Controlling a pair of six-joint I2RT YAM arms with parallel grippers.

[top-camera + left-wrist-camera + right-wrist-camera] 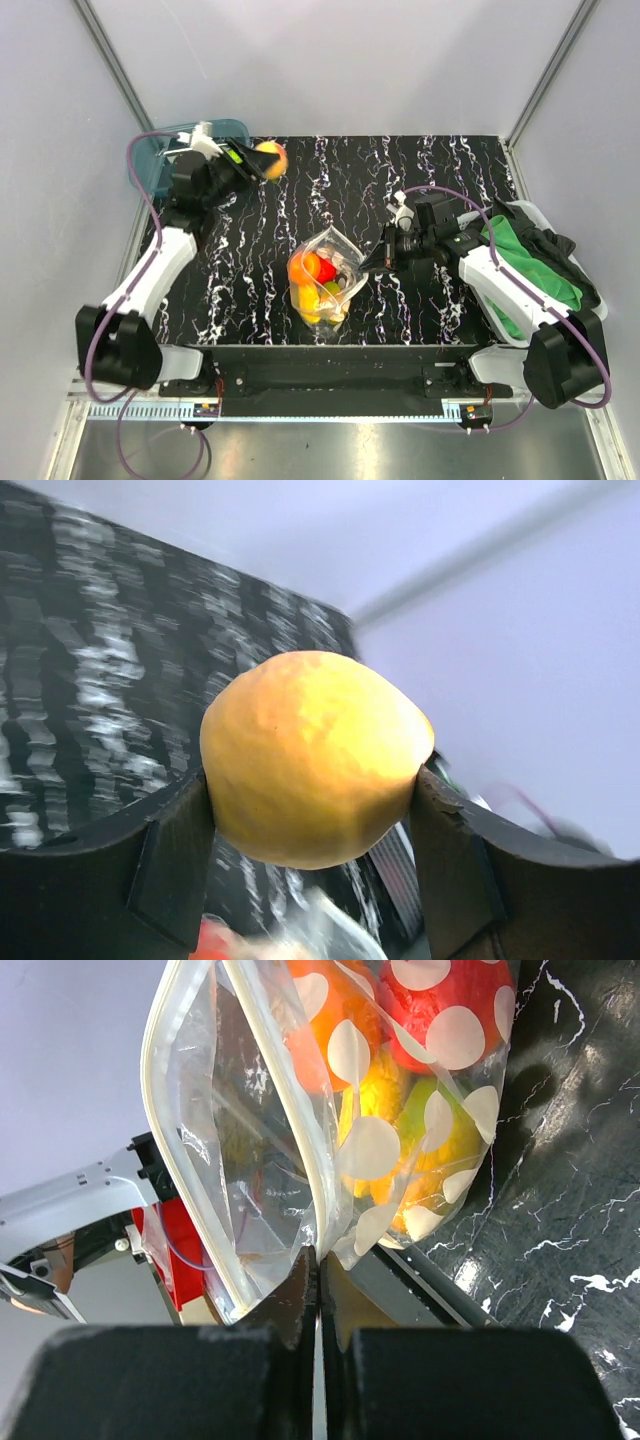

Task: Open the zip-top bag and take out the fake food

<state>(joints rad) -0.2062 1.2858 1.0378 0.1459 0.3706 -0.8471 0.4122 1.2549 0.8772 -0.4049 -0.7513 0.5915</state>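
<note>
Yellow fruit (pixel 315 755) held, bag (pixel 325 275) pinched
At ten o'clock the left gripper (pixel 264 164) clamps the fruit; the right gripper (pixel 318 1295) clamps the bag's three-o'clock edge.

Lab robot enclosure: white walls (pixel 330 60), metal frame (pixel 108 60)

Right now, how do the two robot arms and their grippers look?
The left arm and right arm have white shells, black joints and bulky black bases. A thin purple cable loops beside each. The left gripper and right gripper each have two flat matte-black fingers.
</note>
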